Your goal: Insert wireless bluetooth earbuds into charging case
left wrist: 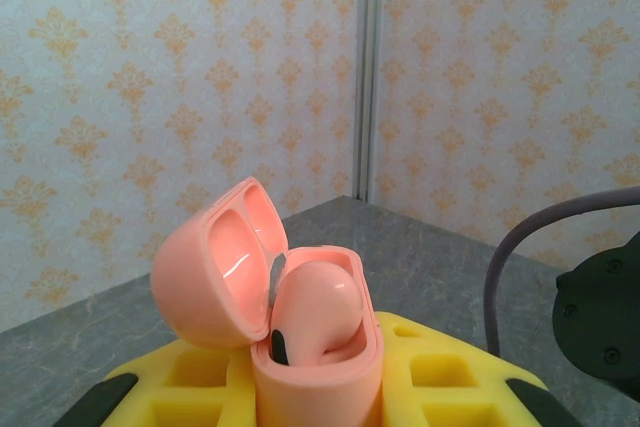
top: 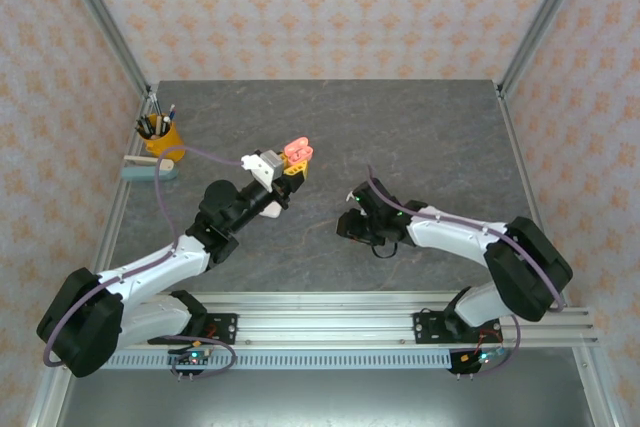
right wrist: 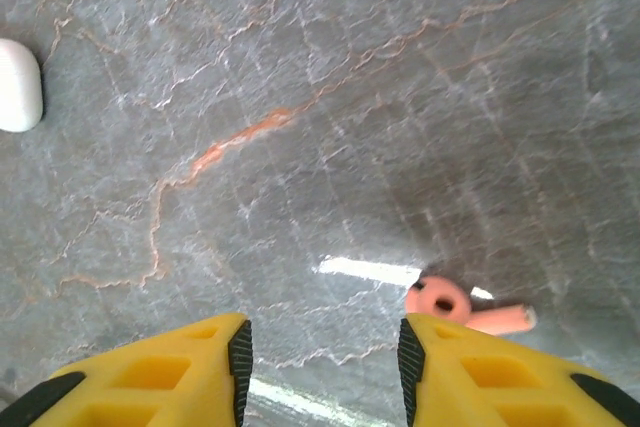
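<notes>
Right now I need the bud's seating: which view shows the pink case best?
The left wrist view: the pink case is close, lid open, one pink earbud seated. The top view shows it small, in the left pincer.

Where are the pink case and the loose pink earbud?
pink case point(left wrist: 200, 287), left wrist view, on its open lid.
loose pink earbud point(right wrist: 440, 300), right wrist view, on its round head.
</notes>
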